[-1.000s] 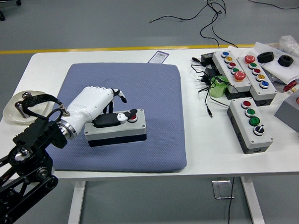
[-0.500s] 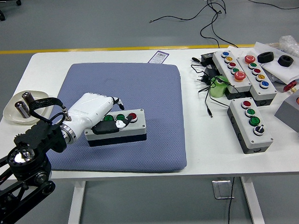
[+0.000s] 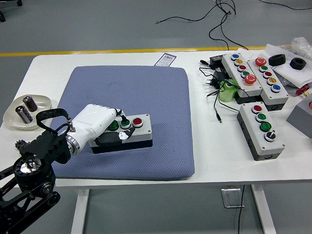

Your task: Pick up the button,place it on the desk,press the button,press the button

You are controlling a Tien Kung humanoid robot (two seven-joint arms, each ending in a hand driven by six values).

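A grey button box (image 3: 131, 132) with two green buttons and one red button lies on the blue mat (image 3: 145, 97). My left hand (image 3: 107, 124), white with black fingers, rests on the box's left end. Its fingers are curled, with a fingertip (image 3: 123, 122) touching the middle green button. The red button (image 3: 137, 121) at the right end is uncovered. The black left arm (image 3: 29, 169) comes in from the lower left. The right arm is out of view.
A white dish (image 3: 13, 117) with two small cylinders sits at the left table edge. Several other button boxes (image 3: 262, 128), cables (image 3: 217, 88) and a green object (image 3: 228, 90) lie at the right. A label card (image 3: 167, 58) lies behind the mat.
My left hand has come down onto the middle green button. The arm has shifted lower, uncovering the dish.
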